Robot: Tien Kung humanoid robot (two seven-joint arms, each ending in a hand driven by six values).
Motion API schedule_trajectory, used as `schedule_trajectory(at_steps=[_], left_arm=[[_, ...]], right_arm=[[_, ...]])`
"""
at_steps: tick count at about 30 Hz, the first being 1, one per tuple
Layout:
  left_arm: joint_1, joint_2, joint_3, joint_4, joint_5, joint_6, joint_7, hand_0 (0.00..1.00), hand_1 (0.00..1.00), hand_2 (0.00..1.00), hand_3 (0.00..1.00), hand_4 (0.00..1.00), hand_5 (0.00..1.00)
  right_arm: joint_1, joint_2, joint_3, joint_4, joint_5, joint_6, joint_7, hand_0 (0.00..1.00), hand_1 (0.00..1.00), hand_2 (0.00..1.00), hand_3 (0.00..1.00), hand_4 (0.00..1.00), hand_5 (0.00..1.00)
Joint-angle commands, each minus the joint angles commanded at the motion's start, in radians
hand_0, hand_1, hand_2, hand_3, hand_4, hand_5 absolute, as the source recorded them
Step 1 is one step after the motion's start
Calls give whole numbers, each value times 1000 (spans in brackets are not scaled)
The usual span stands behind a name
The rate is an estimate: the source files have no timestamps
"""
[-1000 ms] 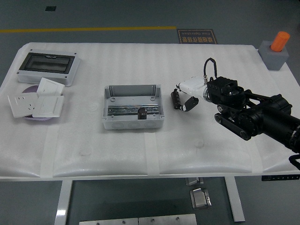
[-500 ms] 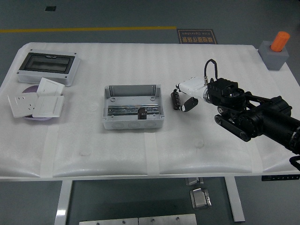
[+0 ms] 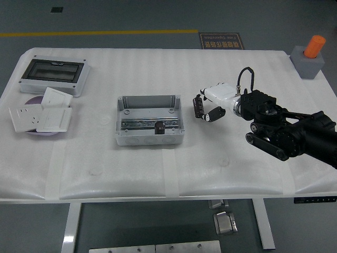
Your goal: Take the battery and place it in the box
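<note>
— Where was the right hand (image 3: 209, 105)?

— Midway toward the desk's right edge, its fingers (image 3: 199, 108) curled, though whether they held anything could not be told.

— And the battery?

— Not identifiable. The box (image 3: 150, 120) sat open at the desk's centre, just left of the hand.

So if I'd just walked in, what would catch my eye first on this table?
Probably the robot's black right arm reaching in from the right, its white-and-black hand just right of an open grey box at the table's middle. Whether the hand holds anything cannot be seen. Next, the bright orange cylinder on a grey block at the far right corner, and the white wall switches near the left edge.
</note>
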Motion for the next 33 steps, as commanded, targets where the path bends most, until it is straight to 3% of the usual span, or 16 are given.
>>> schedule_trajectory(at_steps=[4,9,16,20,21,22,28,29,33], left_arm=[[8,1,-34,0,23,0,9,467,585,402,518,443,294],[16,2,-54,0,34,-1,15,466,585,403,518,442,294],[23,6,-66,0,36,-2,20,466,586,404,518,443,295],[24,7,-67,0,34,-3,21,466,586,404,518,444,296],[24,7,-69,0,35,-3,22,466,586,404,518,444,296],[25,7,-71,0,36,-3,23,466,586,406,518,443,296],[26,5,-83,0,42,-5,29,466,586,406,518,443,296],[27,6,-84,0,43,-5,30,464,586,405,517,444,296],[26,5,-86,0,45,-6,32,464,586,405,517,444,296]], right_arm=[[-32,-23,93,84,-26,-32,-12,889,705,732,722,621,368],[-109,-22,233,205,-79,-50,-25,883,705,730,722,625,371],[-229,14,419,397,-46,-55,-24,882,706,732,724,619,353],[-270,43,472,485,-18,-63,-13,878,705,732,724,581,328],[-275,51,476,497,-14,-66,-10,878,705,732,724,581,328],[-280,59,478,500,-11,-69,-8,883,729,798,864,781,437],[-291,85,481,485,-1,-82,-3,883,729,798,864,781,437],[-291,87,483,479,-1,-83,-4,963,849,937,998,947,540],[-291,90,487,462,-5,-85,-8,963,849,937,998,947,540]])
